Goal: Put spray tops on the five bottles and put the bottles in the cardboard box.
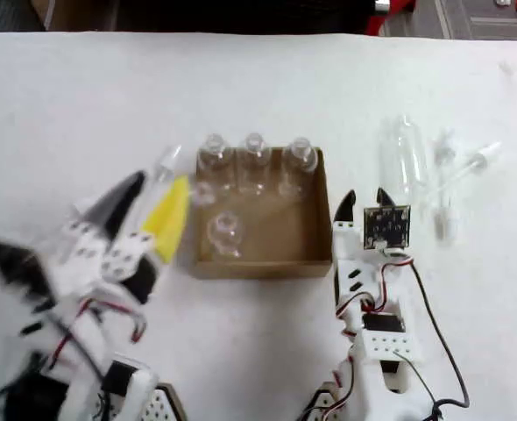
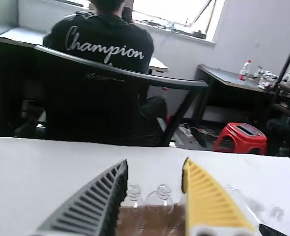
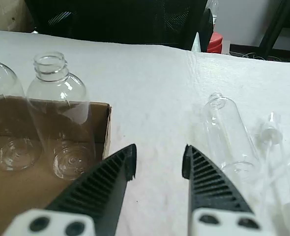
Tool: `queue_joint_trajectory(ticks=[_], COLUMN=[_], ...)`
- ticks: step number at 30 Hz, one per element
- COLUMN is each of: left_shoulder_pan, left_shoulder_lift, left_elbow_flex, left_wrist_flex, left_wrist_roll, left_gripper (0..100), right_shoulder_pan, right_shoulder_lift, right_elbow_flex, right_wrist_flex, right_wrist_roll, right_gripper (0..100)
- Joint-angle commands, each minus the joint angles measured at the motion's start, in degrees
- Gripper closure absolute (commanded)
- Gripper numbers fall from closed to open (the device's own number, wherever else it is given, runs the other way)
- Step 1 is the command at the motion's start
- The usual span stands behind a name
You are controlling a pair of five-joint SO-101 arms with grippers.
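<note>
A cardboard box (image 1: pixel 280 254) lies mid-table. Three clear bottles without tops stand along its far wall (image 1: pixel 213 160) (image 1: pixel 254 158) (image 1: pixel 300 161), and another stands nearer the front (image 1: pixel 223 232). One more clear bottle (image 1: pixel 403 162) lies on its side on the table right of the box. Beside it lie spray tops (image 1: pixel 470 163) (image 1: pixel 443 212). My left gripper (image 1: pixel 162 182), with one yellow and one dark finger, is open just left of the box, holding nothing. My right gripper (image 1: pixel 365 196) is open at the box's right wall, between the box (image 3: pixel 46 162) and the lying bottle (image 3: pixel 228 132).
A small clear spray top (image 1: pixel 166 162) lies by the box's far left corner. White table stretches beyond the box. In the left wrist view, a person sits on a dark chair (image 2: pixel 110 98) behind the table's far edge, and a red stool (image 2: pixel 241 137) stands further right.
</note>
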Motion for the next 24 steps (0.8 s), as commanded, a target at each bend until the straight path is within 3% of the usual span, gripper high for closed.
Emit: queue_joint_trajectory(ticks=[1,5,9,18,24], left_shoulder_pan=[-9.01,-21.05,-28.09,-28.62,-28.62], left_shoulder_lift=[0.57,0.57,0.57,0.48,0.48], left_elbow_flex=[-3.87,-0.88,4.92,26.81,30.33], left_wrist_flex=[2.9,3.78,-0.18,-18.29,-20.13], left_wrist_roll=[0.97,0.7,0.88,0.97,0.53], left_gripper=[82,82,82,82,82], right_shoulder_pan=[-0.22,-0.22,-0.13,1.71,1.54], right_shoulder_lift=[0.4,0.22,0.22,0.13,0.57], right_elbow_flex=[-0.7,-0.7,-0.7,-1.14,-0.79], right_wrist_flex=[-0.22,-0.22,-0.22,-0.22,-2.95], right_wrist_roll=[0.7,0.7,0.7,0.7,0.7], right_gripper=[85.7,85.7,85.7,85.7,85.7])
